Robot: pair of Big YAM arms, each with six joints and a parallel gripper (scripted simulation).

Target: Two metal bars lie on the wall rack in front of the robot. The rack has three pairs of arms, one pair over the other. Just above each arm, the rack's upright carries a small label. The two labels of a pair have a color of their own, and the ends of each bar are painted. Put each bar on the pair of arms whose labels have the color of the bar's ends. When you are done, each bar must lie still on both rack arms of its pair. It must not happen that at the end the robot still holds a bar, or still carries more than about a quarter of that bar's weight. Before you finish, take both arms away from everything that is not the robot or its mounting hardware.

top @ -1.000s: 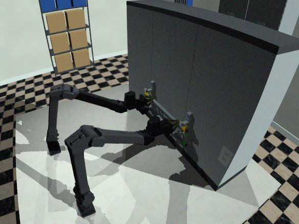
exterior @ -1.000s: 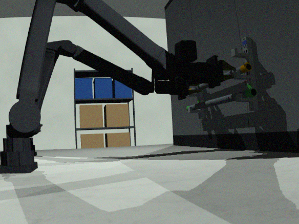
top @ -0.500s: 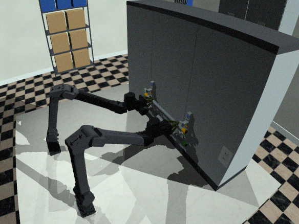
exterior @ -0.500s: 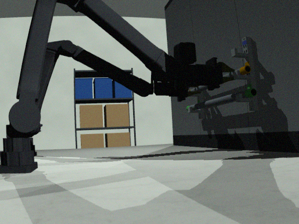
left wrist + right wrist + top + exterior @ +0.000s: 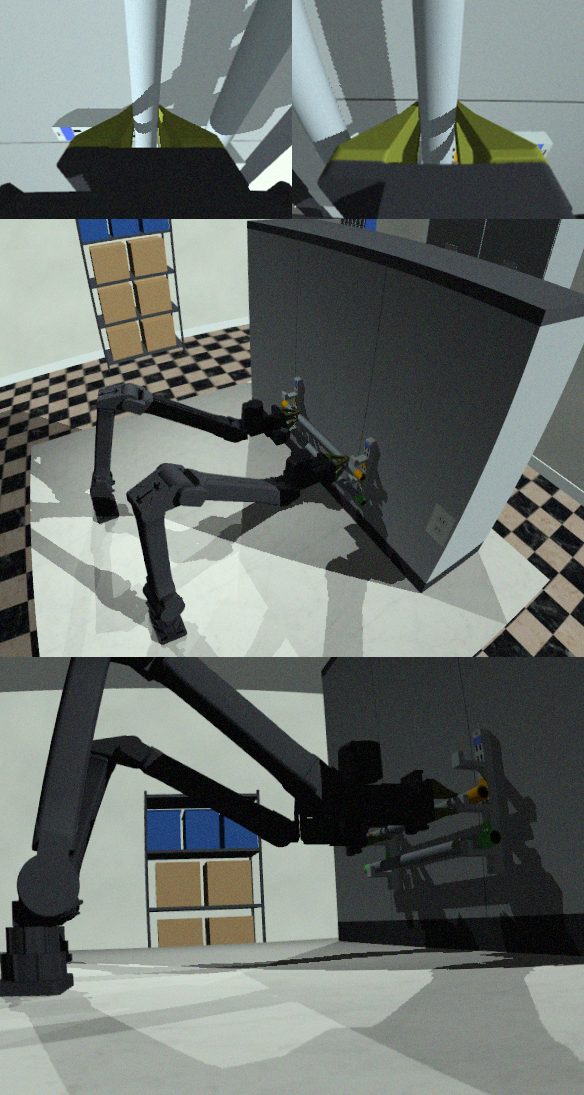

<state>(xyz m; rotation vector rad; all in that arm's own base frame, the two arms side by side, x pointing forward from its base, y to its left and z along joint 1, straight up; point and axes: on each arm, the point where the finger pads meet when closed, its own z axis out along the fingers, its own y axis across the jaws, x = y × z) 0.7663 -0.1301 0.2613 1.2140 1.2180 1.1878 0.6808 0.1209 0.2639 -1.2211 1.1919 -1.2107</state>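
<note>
The orange-ended bar [image 5: 318,432] [image 5: 144,49] [image 5: 439,49] is level in front of the rack, below the top arms. My left gripper [image 5: 290,413] [image 5: 145,109] is shut on it near its far end. My right gripper [image 5: 341,461] [image 5: 450,799] [image 5: 437,109] is shut on it near its near end. Whether the rack arms touch this bar is hidden. The green-ended bar [image 5: 430,853] [image 5: 245,64] [image 5: 312,93] lies lower, at the bottom arms. The top labels are blue [image 5: 367,446] [image 5: 477,739]. Small orange and green patches show on the near upright behind the bar ends.
The dark wall [image 5: 320,319] [image 5: 400,707] stands right behind the rack. The top rack arm [image 5: 462,760] at the near upright holds no bar. An outlet plate [image 5: 439,525] is on the wall to the right. A shelf with boxes [image 5: 110,264] [image 5: 177,884] stands far behind.
</note>
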